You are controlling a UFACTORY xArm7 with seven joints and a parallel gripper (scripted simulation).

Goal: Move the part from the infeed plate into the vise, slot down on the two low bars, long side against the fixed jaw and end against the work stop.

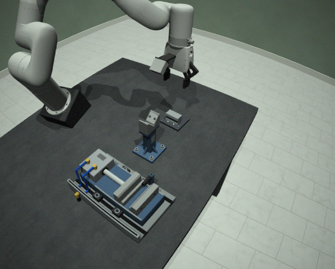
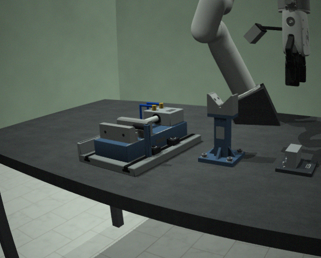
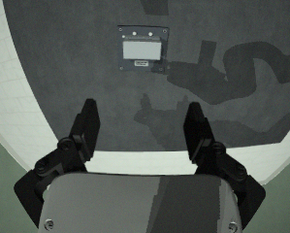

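The part (image 1: 173, 115), a grey block, lies on the dark infeed plate at the far side of the table; both also show in the exterior view, the part (image 2: 292, 155) on the plate (image 2: 296, 167), and in the wrist view (image 3: 143, 49). My gripper (image 1: 176, 78) is open and empty, high in the air above and beyond the part; it also shows in the exterior view (image 2: 294, 74) and the wrist view (image 3: 141, 126). The vise (image 1: 124, 189) stands open at the near side, with the fixed jaw (image 1: 144, 196), the jaw on the cylinder rod (image 1: 127, 187) and the work stop (image 1: 148, 180).
The V-block (image 1: 149, 121) stands on a blue pedestal (image 1: 149, 149) between the vise and the infeed plate. The arm's base (image 1: 64, 107) is at the far left. The table's far edge lies just beyond the infeed plate.
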